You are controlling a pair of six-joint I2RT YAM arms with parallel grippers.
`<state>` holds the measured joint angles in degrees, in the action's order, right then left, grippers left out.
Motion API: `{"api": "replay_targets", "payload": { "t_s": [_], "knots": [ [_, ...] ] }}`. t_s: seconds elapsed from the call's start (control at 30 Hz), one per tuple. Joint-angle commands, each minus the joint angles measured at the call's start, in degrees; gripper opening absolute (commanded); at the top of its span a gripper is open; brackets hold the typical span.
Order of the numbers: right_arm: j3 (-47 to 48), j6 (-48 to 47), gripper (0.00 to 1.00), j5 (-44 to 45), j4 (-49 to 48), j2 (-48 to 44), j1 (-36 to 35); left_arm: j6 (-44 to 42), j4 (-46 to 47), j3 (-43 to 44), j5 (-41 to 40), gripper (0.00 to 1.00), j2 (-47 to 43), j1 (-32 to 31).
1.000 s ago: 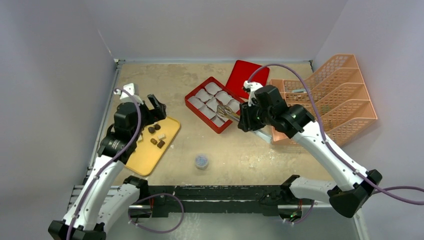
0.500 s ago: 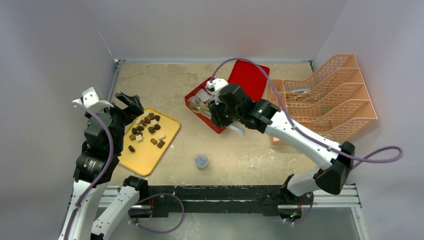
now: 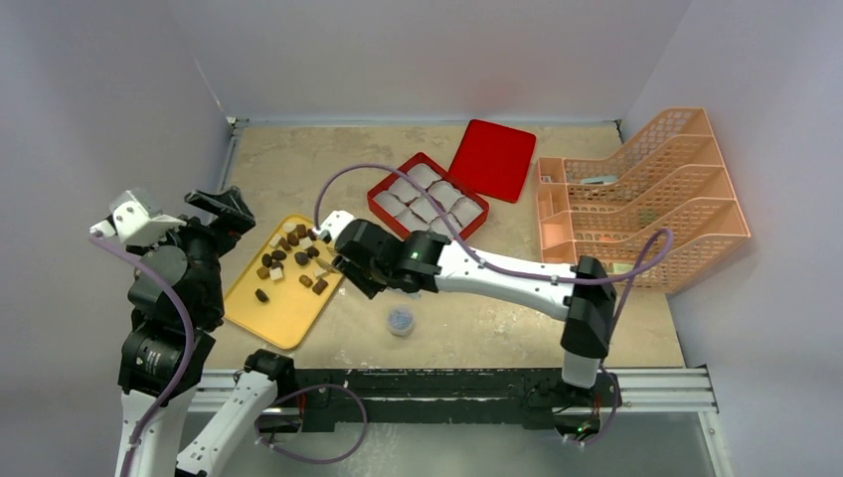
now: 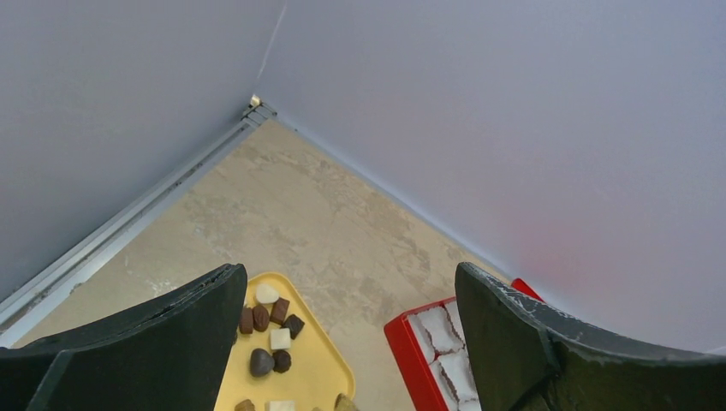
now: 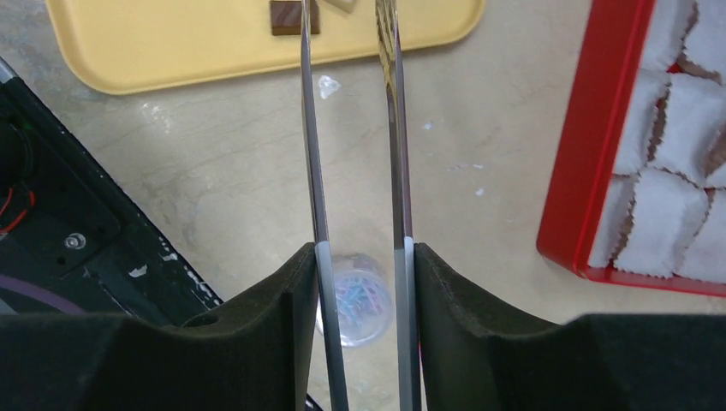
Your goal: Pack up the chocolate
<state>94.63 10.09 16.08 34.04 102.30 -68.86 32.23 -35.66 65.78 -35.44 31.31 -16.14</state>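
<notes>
The chocolate [image 3: 293,256] is a scatter of dark brown, tan and white lumps on the yellow tray [image 3: 283,313]. In the left wrist view, chocolate [image 4: 261,318] lies on the tray [image 4: 321,368] below my left gripper [image 4: 351,282] [image 3: 224,204], which hangs open and empty, raised left of the tray. My right gripper [image 3: 343,260] is at the tray's right edge, shut on metal tongs [image 5: 398,154]. The blades stand apart and run out of the top of the right wrist view, past a brown chocolate [image 5: 287,17]. The red box [image 3: 380,204] holds white paper liners [image 5: 676,111].
A small round clear cap [image 3: 401,320] sits near the front edge, in front and to the right of the right gripper [image 5: 360,300]. The red lid [image 3: 492,159] lies behind the box. An orange wire rack [image 3: 646,204] stands at the right. The black base rail [image 5: 51,240] borders the near side.
The right arm swung from the red box leftward to the tray's right edge, tongs still in its grip. The left arm drew back left and up, uncovering the chocolate.
</notes>
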Motion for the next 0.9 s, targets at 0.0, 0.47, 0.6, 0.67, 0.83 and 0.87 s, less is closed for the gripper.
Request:
{"api": "replay_targets", "payload": {
  "t_s": [0.0, 0.47, 0.6, 0.67, 0.83, 0.87],
  "knots": [
    [6.39, -2.07, 0.45, 2.9, -0.45, 2.66, -2.04, -1.19, 0.4, 2.39, -3.57, 0.92, -0.86, 0.14],
    [12.45, -1.88, 0.46, 3.12, 4.09, 10.52, -3.96, -3.0, 0.24, 3.17, -5.8, 0.93, -0.61, 0.15],
    [13.16, -1.59, 0.47, 2.21, 4.32, 11.37, -4.43, -3.07, 0.09, 3.44, -6.46, 0.93, -0.66, 0.15],
    [13.52, -1.08, 0.47, 1.62, 4.64, 12.01, -4.65, -3.13, 0.06, 3.54, -6.63, 0.93, -0.63, 0.15],
    [14.61, -0.81, 0.47, 2.65, 5.59, 13.65, -5.44, -3.22, 0.06, 3.51, -6.82, 0.93, -0.48, 0.15],
    [14.95, -0.85, 0.47, 2.98, 5.86, 13.89, -5.63, -3.3, 0.06, 3.57, -6.88, 0.93, -0.45, 0.15]
  ]
}}
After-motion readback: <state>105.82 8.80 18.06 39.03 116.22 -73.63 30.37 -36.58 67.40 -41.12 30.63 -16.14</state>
